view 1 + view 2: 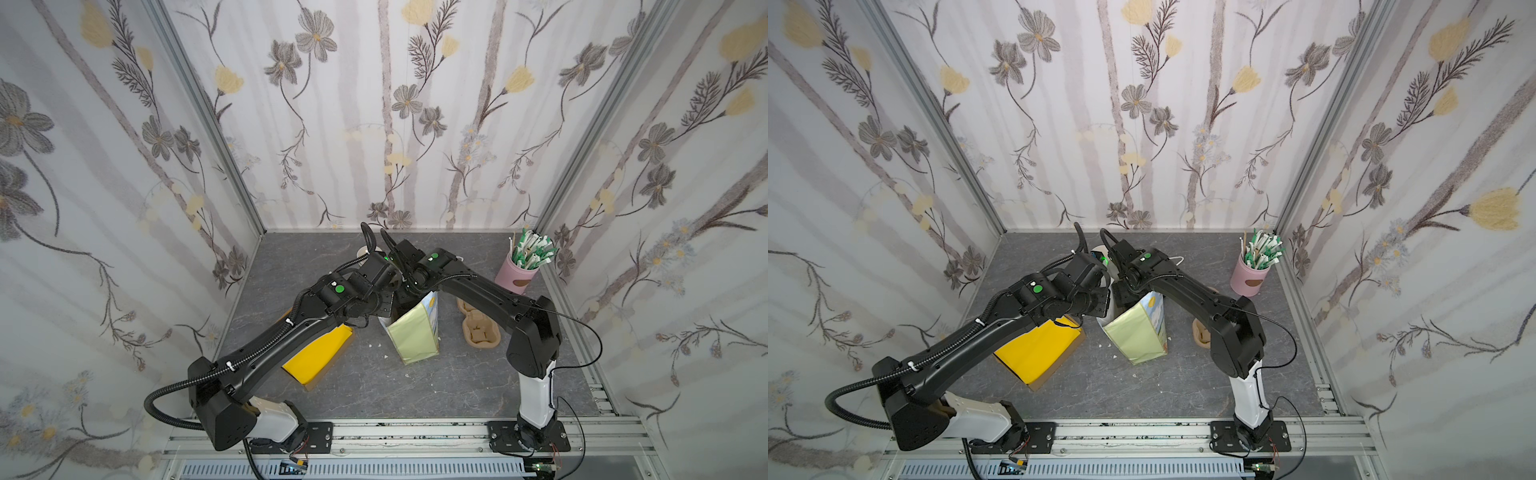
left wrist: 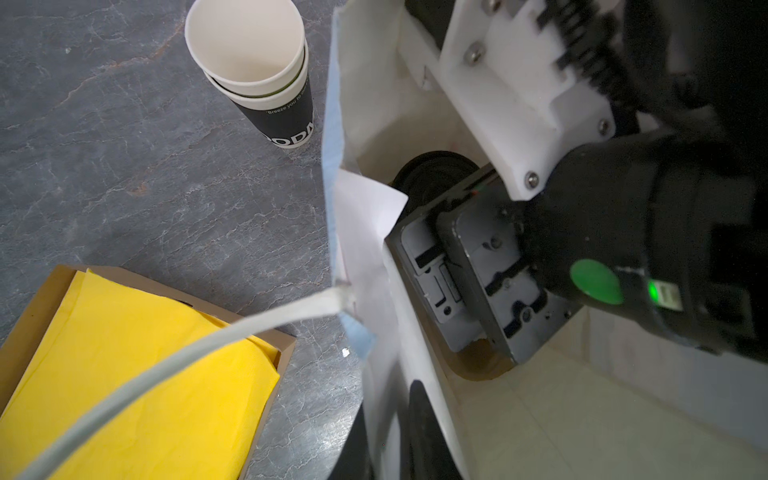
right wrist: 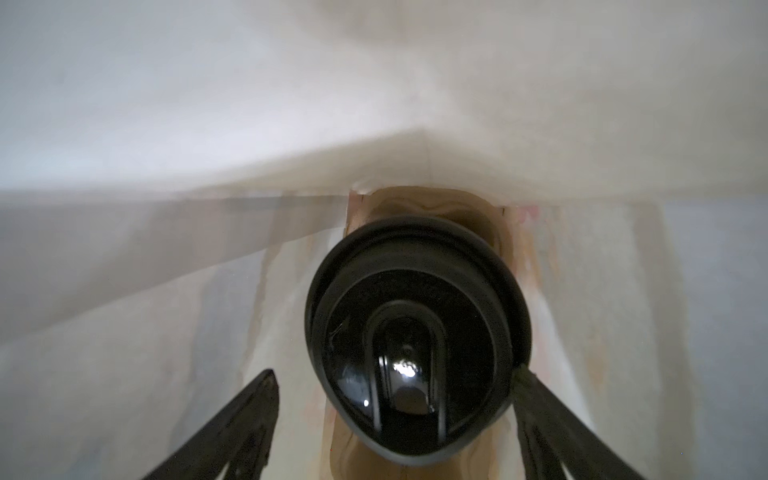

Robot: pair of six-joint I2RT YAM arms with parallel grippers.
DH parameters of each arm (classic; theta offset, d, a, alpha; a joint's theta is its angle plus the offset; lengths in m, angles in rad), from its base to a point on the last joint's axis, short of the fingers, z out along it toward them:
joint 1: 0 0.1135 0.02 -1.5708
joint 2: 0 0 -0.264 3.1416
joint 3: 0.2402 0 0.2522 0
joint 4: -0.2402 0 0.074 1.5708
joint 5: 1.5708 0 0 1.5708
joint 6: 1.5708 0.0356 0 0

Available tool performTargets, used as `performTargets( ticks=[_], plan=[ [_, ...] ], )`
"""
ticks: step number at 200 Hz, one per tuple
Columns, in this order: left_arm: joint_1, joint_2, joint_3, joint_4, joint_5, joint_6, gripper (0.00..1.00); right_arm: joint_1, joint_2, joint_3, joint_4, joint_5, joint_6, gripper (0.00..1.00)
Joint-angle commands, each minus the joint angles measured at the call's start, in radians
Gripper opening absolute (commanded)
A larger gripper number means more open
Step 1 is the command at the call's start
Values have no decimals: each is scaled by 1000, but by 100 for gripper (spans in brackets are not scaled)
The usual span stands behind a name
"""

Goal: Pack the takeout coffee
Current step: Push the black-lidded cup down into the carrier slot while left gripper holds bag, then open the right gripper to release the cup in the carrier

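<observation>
Tabletop (image 1: 374, 386), grey and veined, carries nearest a cardboard box (image 2: 39, 291) lined with a yellow sheet (image 1: 320, 357); the left arm lies across it. Just beyond stands an upright paper bag (image 1: 411, 332), mouth open, pale green on its near face. The left tool (image 2: 388, 415) is at the bag's rim, closed on the paper wall, which runs between its two dark fingers. A white handle strap (image 2: 270, 318) hangs outward beside it. The right tool (image 3: 395, 371) is down inside the bag, its fingers spread wide and holding nothing. One finger stands clear of the takeout coffee (image 3: 415, 332); the other appears to touch the rim of its black domed lid (image 2: 432, 174). The coffee stands upright at the bag's bottom on a brown insert (image 3: 432, 208); the cup wall is hidden. Right of the bag lie tan pulp cup carriers (image 1: 482, 332). Farther back stands a stack of lidless black cups (image 2: 266, 83). In the far right corner is a pink holder (image 1: 515, 278) of wrapped sticks (image 1: 532, 249).
</observation>
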Motion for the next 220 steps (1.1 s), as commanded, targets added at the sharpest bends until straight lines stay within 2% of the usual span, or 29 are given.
performTargets(
  ticks=[1,37,68,220],
  plan=[
    [0,2,17,-25,-28,-9,14,0,-10,0,18,19,18,87],
    [-2,0,26,-32,-34,-21,9,1,-15,-4,23,8,28,87],
    [-7,-1,20,-37,-38,-25,0,5,-22,-5,26,11,33,88],
    [-20,-16,27,-67,-89,-32,0,16,-59,0,38,17,48,88]
  ],
)
